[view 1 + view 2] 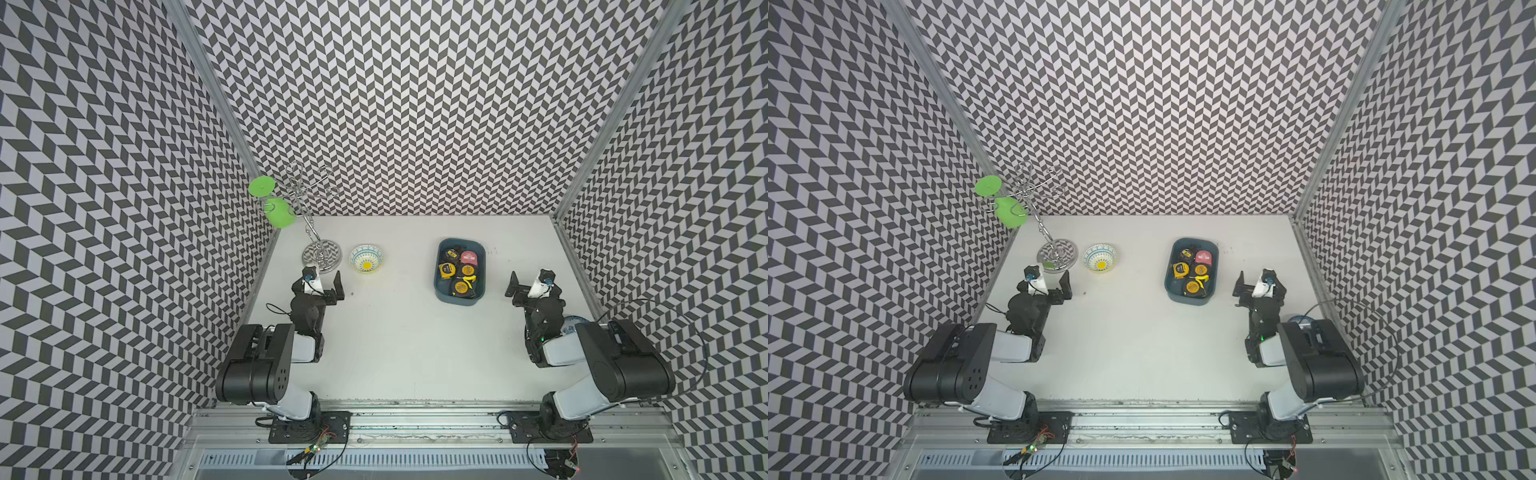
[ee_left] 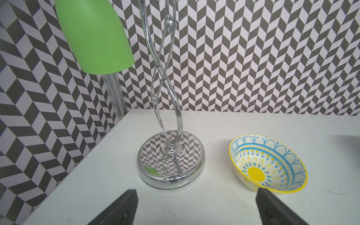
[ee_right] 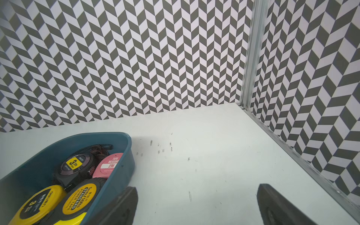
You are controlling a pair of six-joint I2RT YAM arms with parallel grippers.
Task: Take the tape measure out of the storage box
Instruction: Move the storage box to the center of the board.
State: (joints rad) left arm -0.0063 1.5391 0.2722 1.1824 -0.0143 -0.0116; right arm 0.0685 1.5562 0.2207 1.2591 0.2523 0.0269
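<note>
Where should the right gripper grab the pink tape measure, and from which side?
Probably from straight above: the pink tape measure lies face up in the storage box, against the wall nearest the right gripper, so side approaches are blocked. Pinch its case across the edges.

I find the storage box (image 1: pixel 456 301) (image 1: pixel 1190 301) lying flat on the white table (image 1: pixel 395 353), right of centre and toward the back, with its long side running roughly front to back. It is a dark teal-blue plastic tub with rounded corners and low walls, open on top. Five tapes lie flat inside, packed against each other. At the far end the black tape measure (image 1: pixel 452 254) has a yellow label, and the pink tape measure (image 1: pixel 468 257) lies beside it (my right wrist view reads "3m" and "2M" on them). The yellow tape measure (image 1: pixel 447 270) and the black-and-yellow tape measure (image 1: pixel 468 271) fill the middle. The round-labelled tape measure (image 1: pixel 461 287) sits nearest the front.
</note>
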